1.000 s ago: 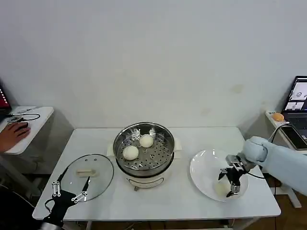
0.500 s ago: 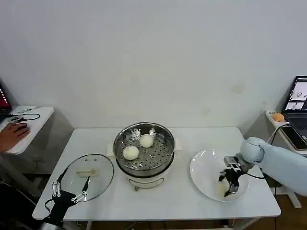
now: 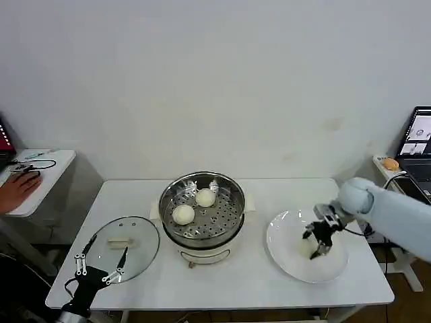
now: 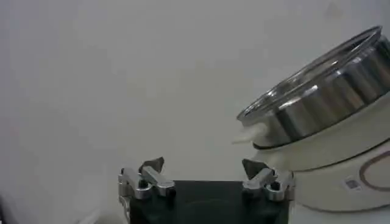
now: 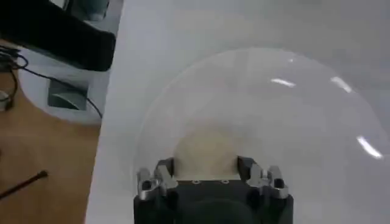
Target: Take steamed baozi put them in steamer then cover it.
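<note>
The right end effector is above the white plate on the right part of the desk, and its two fingers stand on both sides of one steamed baozi, which fills the space between them in the right wrist view. I judge that it is grasping this bun, but the contact of the pads is hidden, so the grip may not be complete. To do this step well, the squeeze must be light, because the dough looks soft and can be dented. I think the bun should go straight up from the plate first, and then be carried over the rim of the steamer to a free place on the perforated floor.

Two buns already lie in the steel basket, near each other, in its left and middle part. They are smooth, round and cream-white. The steamer stands in the middle of the desk, on its cream pot base.

The cover, clear glass with a pale handle, lies flat to the left of the steamer. The left end effector waits released at the near edge of the cover.
</note>
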### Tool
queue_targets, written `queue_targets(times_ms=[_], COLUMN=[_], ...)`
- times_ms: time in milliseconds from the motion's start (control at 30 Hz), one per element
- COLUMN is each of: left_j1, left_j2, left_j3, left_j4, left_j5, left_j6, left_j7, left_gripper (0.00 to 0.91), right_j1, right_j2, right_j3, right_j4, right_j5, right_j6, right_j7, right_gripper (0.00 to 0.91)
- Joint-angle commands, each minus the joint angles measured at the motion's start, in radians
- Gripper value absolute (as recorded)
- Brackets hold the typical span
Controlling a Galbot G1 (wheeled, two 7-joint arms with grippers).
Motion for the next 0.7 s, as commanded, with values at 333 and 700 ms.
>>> queue_targets(times_ms=[333,700], left_j1=[0.010,0.016], left_j2=[-0.005,-0.006], left_j3=[-0.004,-0.013], left_j4=[-0.002,-0.007], left_j5=[0.000,-0.003], left_j6=[-0.003,-0.005], left_j7=[-0.001,-0.002], left_gripper=[0.907,0.907], right_j1=[0.469,0.429], right_j2=[0.286,0.487], right_j3=[-0.168,-0.177], right_j4=[0.121,0.188], right_j5=[-0.064,-0.293], right_j6=[0.174,0.287], right_j7=[0.054,0.132], right_gripper=[0.675,0.685])
